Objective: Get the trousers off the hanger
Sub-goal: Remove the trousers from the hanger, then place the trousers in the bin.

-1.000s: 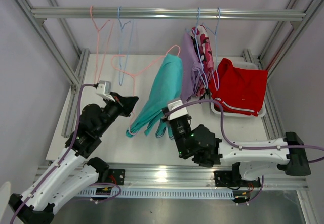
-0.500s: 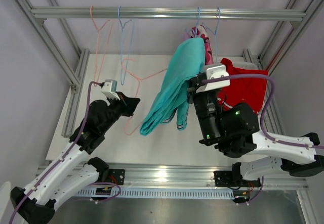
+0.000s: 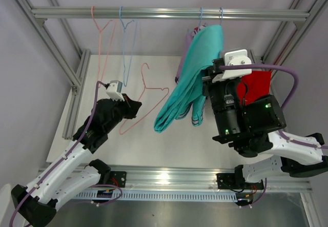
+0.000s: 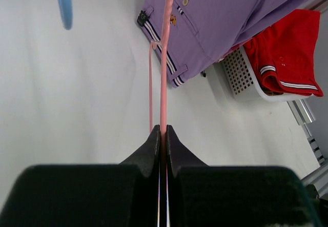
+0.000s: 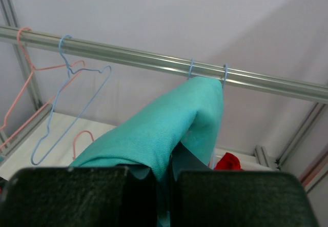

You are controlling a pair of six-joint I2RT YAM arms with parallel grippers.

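We see the teal trousers [image 3: 192, 78] held high by the rail [image 3: 164, 13], pinched in the closed jaws of our right gripper [image 5: 163, 181], lilac trousers [image 4: 220, 22] hanging behind, red trousers [image 4: 284, 53] in the white basket [image 4: 238, 78], our left gripper [image 4: 162, 135] clamped on the pink hanger [image 4: 165, 58] over the bench [image 3: 154, 145]

A robotics lab cell is suggested: a white table [image 3: 143, 150] is boxed in by an aluminium-profile frame [image 3: 169, 14] and plain pale walls [image 3: 25, 58], with sleeved cabling [image 3: 283, 74] routed along the robot arms
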